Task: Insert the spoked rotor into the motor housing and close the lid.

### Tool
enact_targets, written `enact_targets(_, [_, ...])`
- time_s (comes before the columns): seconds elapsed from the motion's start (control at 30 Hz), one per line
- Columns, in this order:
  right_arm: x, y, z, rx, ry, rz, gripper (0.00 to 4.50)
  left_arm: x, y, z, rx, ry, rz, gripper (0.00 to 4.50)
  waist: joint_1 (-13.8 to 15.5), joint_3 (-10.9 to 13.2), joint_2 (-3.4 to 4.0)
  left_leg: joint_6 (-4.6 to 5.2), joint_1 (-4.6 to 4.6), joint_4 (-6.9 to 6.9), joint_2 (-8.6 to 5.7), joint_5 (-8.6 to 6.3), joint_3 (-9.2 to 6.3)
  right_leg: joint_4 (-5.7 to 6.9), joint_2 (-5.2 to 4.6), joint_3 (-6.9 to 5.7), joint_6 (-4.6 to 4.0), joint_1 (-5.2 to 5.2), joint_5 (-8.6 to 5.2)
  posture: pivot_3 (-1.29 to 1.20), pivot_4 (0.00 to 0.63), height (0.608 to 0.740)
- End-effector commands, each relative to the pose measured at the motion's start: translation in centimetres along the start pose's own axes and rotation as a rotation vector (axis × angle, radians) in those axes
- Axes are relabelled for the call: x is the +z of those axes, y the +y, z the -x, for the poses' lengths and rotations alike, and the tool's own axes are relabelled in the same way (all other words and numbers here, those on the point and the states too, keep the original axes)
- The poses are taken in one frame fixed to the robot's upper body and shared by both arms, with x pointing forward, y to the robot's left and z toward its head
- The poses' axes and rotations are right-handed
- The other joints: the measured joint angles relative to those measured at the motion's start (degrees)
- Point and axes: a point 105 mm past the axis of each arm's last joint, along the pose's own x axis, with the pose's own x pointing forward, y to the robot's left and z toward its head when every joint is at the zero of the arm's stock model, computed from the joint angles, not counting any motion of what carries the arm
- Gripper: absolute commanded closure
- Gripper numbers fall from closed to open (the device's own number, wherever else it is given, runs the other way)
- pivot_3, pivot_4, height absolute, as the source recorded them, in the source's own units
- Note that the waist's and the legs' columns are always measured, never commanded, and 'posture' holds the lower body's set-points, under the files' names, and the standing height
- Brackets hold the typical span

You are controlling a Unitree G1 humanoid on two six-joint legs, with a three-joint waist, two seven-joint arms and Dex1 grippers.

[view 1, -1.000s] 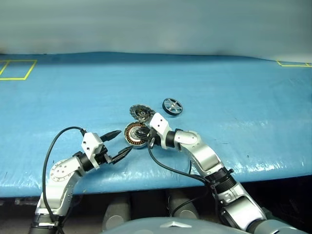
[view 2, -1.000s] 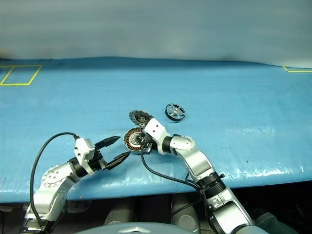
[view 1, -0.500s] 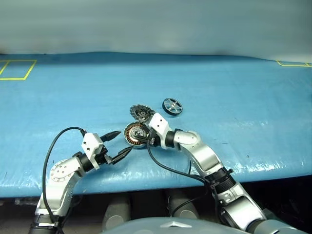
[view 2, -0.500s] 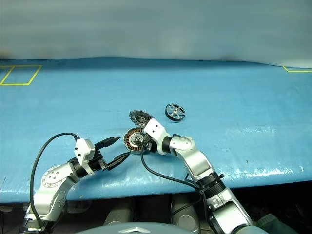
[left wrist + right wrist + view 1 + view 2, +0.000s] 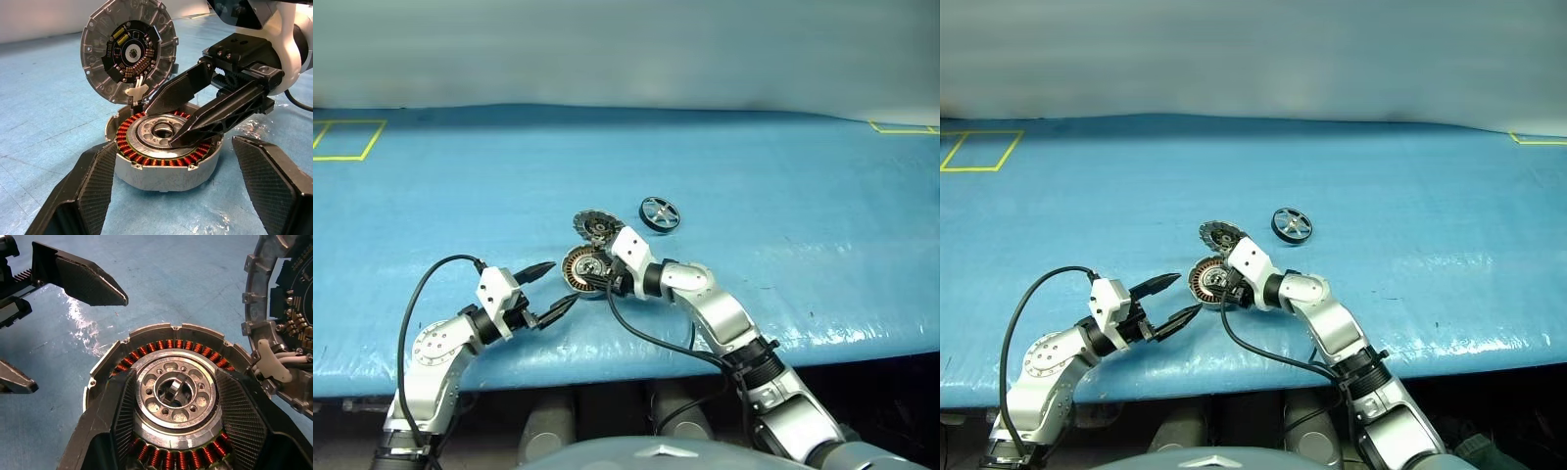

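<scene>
motor housing [image 5: 166,147], lid [image 5: 128,51] upright; spoked rotor [image 5: 659,213] apart

In the head views the round metal motor housing with copper-brown windings [image 5: 584,269] is partly covered by the right pincer [image 5: 597,277]; its near rim can partly be made out. The upright silver-grey ribbed lid [image 5: 286,318] is cut off by the right wrist view's edge. The small black-rimmed spoked rotor [image 5: 659,213] shows clear silver spokes. The blue-covered desk [image 5: 783,176] runs past both side edges.
</scene>
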Motion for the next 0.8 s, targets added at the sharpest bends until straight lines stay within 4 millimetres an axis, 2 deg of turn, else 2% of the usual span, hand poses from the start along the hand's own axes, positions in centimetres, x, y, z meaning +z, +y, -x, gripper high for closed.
enact_targets(0.03, [1.8,-0.2,0.3,-0.011,-0.072,0.007,1.98,0.2,0.1,0.2,0.009,-0.006,-0.024,0.41,-0.01,0.00,0.00,0.00,0.00,0.00,0.00,0.00,0.00,0.00,0.00,0.00,0.00,0.00,0.00,0.00,0.150,0.740])
enact_targets(0.1, [1.8,-0.4,0.2,-0.021,-0.076,0.004,2.40,0.2,0.1,0.2,0.010,-0.006,-0.023,0.41,-0.01,0.00,0.00,0.00,0.00,0.00,0.00,0.00,0.00,0.00,0.00,0.00,0.00,0.00,0.00,0.00,0.150,0.740])
enact_targets(0.27, [1.8,-0.3,0.2,-0.021,-0.072,0.005,4.10,0.1,0.1,0.2,0.013,-0.003,-0.021,0.41,-0.02,0.01,0.01,0.00,0.00,-0.02,0.00,0.00,0.00,0.00,0.00,0.00,-0.01,-0.01,-0.01,0.00,0.150,0.740])
enact_targets(0.33, [1.7,-0.3,0.1,-0.019,-0.066,0.003,4.49,0.1,0.1,0.2,0.015,-0.003,-0.022,0.41,-0.02,0.01,0.01,0.00,0.00,-0.04,0.00,0.00,0.00,-0.01,0.00,0.00,-0.02,-0.02,-0.01,0.00,0.150,0.740])
enact_targets(0.6, [0.7,0.4,-0.1,0.017,-0.018,0.004,4.49,0.1,0.2,0.3,0.023,0.004,-0.031,0.41,-0.02,0.01,0.01,0.00,0.00,-0.08,0.01,0.00,0.00,-0.02,0.00,-0.02,-0.03,-0.02,-0.02,0.00,0.150,0.740])
enact_targets(0.8, [-0.8,-0.6,0.2,-0.041,0.065,0.029,4.49,0.0,0.2,0.3,0.029,0.008,-0.035,0.41,-0.04,0.00,0.00,0.00,0.01,-0.07,0.01,0.00,0.00,-0.02,0.00,-0.02,-0.03,-0.01,-0.02,0.00,0.150,0.740])
